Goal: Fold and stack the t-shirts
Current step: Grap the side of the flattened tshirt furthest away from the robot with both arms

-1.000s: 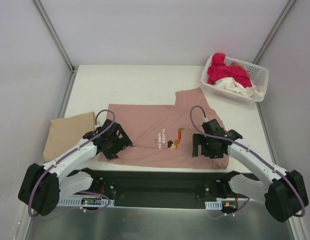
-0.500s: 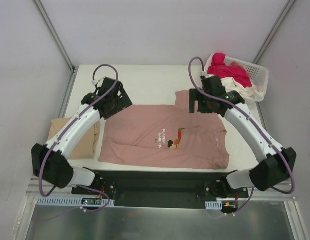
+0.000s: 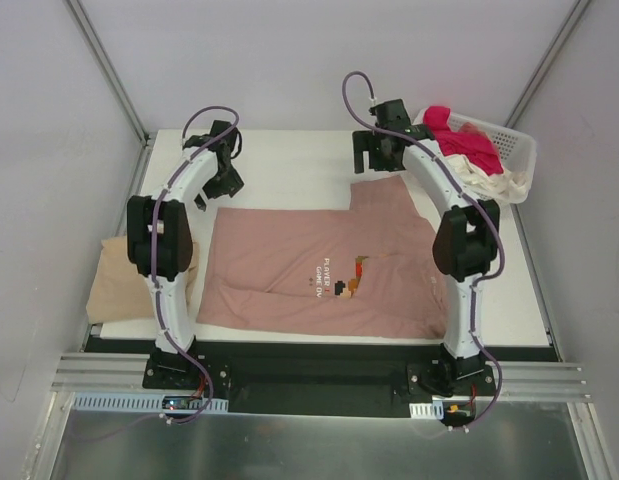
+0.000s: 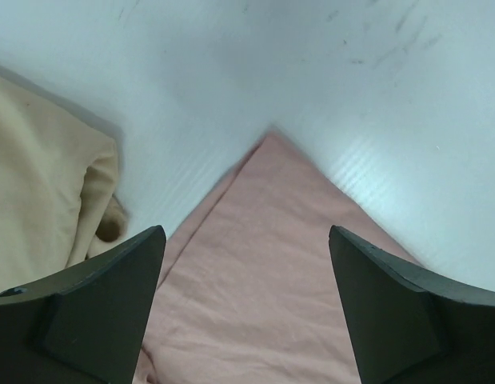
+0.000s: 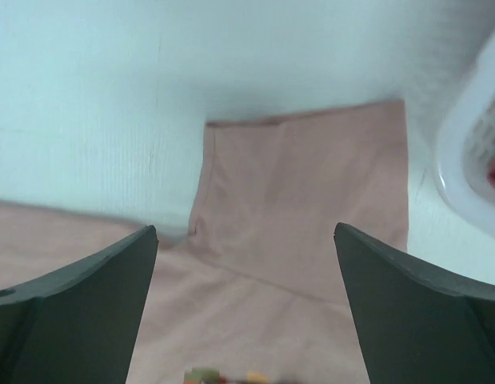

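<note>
The left gripper (image 4: 245,236) is hovering, fingers spread and empty, over the far left corner of the dusty pink t-shirt (image 3: 319,270). The right gripper (image 5: 245,232), equally spread, is hanging above its far sleeve. The tan t-shirt (image 3: 124,275) is lying just beside its left edge, and the basket (image 3: 519,150) is sitting beyond its far right.

A robotics lab enclosure: white table (image 3: 289,160) boxed by plain white panels (image 3: 319,60) on metal struts (image 3: 109,70), aluminium rail (image 3: 99,372) along its near edge.
</note>
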`<state>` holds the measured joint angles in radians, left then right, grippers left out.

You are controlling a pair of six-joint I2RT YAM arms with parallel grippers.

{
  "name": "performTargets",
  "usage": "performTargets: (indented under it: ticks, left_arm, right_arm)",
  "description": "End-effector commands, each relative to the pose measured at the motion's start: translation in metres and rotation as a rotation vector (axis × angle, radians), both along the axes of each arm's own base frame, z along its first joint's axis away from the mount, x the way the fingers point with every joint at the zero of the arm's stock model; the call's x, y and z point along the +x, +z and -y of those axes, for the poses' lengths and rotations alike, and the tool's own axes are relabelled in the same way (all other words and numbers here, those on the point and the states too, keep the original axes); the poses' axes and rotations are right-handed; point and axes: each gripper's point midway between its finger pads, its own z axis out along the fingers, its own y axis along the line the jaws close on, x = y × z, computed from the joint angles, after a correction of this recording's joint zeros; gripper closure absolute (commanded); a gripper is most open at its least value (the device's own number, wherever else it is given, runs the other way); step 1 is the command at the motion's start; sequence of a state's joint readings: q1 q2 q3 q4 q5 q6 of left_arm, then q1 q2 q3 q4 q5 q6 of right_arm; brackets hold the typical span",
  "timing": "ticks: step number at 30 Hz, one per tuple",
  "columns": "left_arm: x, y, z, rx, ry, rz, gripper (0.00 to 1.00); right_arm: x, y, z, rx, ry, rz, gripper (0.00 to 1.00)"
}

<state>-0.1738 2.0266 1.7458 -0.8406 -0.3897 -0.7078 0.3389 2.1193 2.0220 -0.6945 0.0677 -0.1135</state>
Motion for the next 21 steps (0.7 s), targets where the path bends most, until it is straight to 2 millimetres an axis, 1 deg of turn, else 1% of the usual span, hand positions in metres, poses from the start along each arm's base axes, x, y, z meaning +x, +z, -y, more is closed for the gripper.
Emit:
performTargets:
  ticks: [1,2,3,4,5,6,8,9,11,12,13,14,15,16,17,18,21]
  left_arm:
    - [0.008,-0.005,-0.015,0.05,0.013,-0.062,0.18]
    - [0.01,-0.015,-0.016,0.049,0.016,-0.082,0.19]
    - [0.016,-0.015,-0.016,0.048,0.023,-0.071,0.2]
    - [0.018,-0.018,-0.017,0.049,0.026,-0.076,0.21]
    - [0.019,-0.027,-0.017,0.053,0.027,-0.096,0.23]
    - [0.024,-0.026,-0.017,0.054,0.028,-0.089,0.23]
    - [0.024,-0.034,-0.018,0.063,0.036,-0.109,0.24]
    - [0.024,-0.037,-0.018,0.063,0.043,-0.114,0.24]
    - [0.02,-0.044,-0.018,0.066,0.049,-0.138,0.25]
    - [0.019,-0.046,-0.017,0.059,0.056,-0.143,0.26]
    - [0.017,-0.051,-0.017,0.056,0.059,-0.158,0.26]
    - [0.015,-0.054,-0.016,0.052,0.06,-0.166,0.27]
    - [0.014,-0.056,-0.015,0.047,0.062,-0.174,0.3]
    - [0.014,-0.06,-0.015,0.046,0.063,-0.183,0.31]
    - [0.012,-0.064,-0.014,0.044,0.062,-0.194,0.33]
    - [0.011,-0.066,-0.014,0.041,0.067,-0.2,0.35]
    - [0.007,-0.076,-0.011,0.029,0.077,-0.225,0.39]
  right_arm:
    - [0.043,-0.006,-0.01,-0.029,0.041,0.073,0.03]
    - [0.049,-0.011,-0.009,-0.039,0.039,0.075,0.03]
    - [0.054,-0.026,-0.01,-0.057,0.045,0.064,0.03]
    - [0.062,-0.026,-0.009,-0.066,0.035,0.083,0.03]
    - [0.07,-0.029,-0.01,-0.067,0.03,0.109,0.03]
    - [0.075,-0.039,-0.007,-0.074,0.023,0.106,0.03]
    - [0.085,-0.044,-0.007,-0.069,0.01,0.13,0.03]
    - [0.087,-0.059,-0.004,-0.071,0.002,0.109,0.03]
    - [0.091,-0.067,-0.002,-0.058,-0.016,0.093,0.03]
    - [0.09,-0.083,-0.002,-0.058,-0.018,0.062,0.03]
    - [0.09,-0.089,-0.001,-0.053,-0.03,0.047,0.03]
    - [0.088,-0.088,0.001,-0.047,-0.038,0.025,0.03]
    - [0.086,-0.094,0.002,-0.05,-0.04,0.01,0.03]
    - [0.085,-0.095,0.003,-0.047,-0.047,0.006,0.03]
    - [0.084,-0.092,0.004,-0.048,-0.051,0.009,0.03]
    - [0.08,-0.099,0.006,-0.053,-0.053,-0.011,0.03]
    - [0.07,-0.105,0.002,-0.042,-0.036,-0.053,0.03]
